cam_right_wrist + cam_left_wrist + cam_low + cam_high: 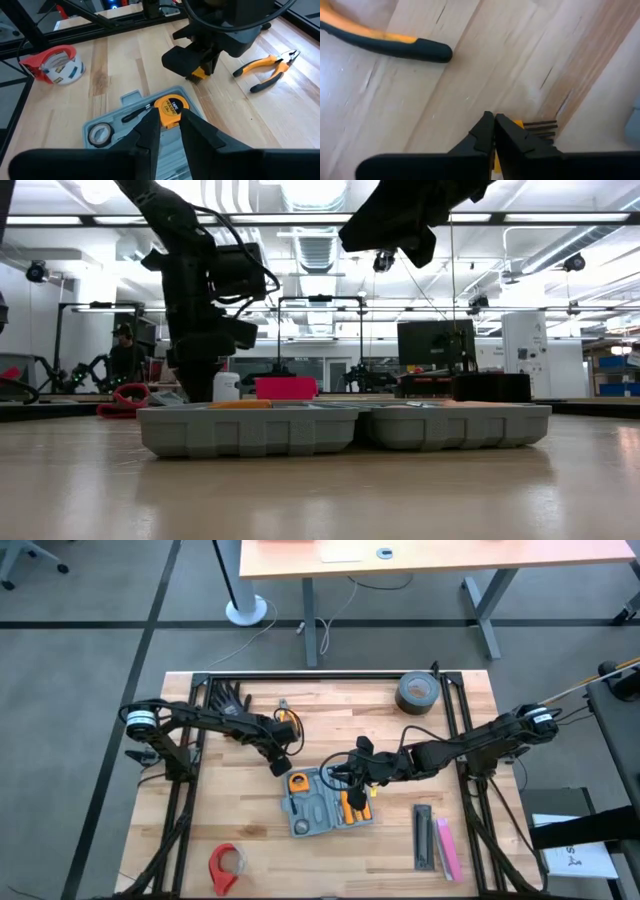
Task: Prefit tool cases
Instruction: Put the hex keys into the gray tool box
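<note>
The tool case (325,805) lies open on the wooden table, blue-grey. In its tray sit an orange tape measure (170,107) and orange-handled tools (350,806). My left gripper (494,120) points down at the table just beyond the case's far-left corner, shut. Its tips are right at a small yellow tool with dark prongs (540,127). My right gripper (167,125) hangs well above the case (400,230), slanting down over the tape measure. Its fingers stand a little apart with nothing between them. My left gripper comes from above with shut fingers beside the yellow end (518,123) of the small pronged tool, which lies on the table. Whether the tips touch it I cannot tell, since the fingers hide that spot.
Orange-handled pliers (267,70) lie on the table beyond the left gripper. A grey tape roll (418,692) sits far right, a red tape dispenser (228,865) near left. A black bar (423,837) and a pink bar (447,848) lie right of the case.
</note>
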Robot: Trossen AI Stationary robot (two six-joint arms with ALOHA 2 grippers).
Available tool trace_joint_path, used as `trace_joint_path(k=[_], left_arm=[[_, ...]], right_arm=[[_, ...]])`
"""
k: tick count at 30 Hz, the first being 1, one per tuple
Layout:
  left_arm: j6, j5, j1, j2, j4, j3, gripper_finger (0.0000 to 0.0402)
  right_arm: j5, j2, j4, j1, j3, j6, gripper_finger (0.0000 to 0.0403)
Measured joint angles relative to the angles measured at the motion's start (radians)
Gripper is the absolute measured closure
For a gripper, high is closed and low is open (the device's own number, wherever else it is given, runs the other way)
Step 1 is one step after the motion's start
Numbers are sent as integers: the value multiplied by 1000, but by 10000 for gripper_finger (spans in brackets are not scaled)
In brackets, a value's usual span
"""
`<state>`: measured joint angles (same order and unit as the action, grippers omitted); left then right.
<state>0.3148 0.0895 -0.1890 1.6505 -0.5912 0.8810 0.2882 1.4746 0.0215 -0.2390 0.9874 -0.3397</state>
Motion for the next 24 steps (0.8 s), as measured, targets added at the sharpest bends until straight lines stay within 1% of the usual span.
trace_joint_path(k=[7,10,18,24], left_arm=[[-18,-2,0,0,6,1,398],[-26,-30,0,0,-14,16,399],[-89,-36,0,0,-76,113,401],[-125,-36,0,0,-153,178,401]], right_arm=[[0,0,0,-1,0,0,357],[0,0,0,-1,0,0,356],[0,0,2,-1,0,-1,343],[0,0,5,-4,0,-8,355]])
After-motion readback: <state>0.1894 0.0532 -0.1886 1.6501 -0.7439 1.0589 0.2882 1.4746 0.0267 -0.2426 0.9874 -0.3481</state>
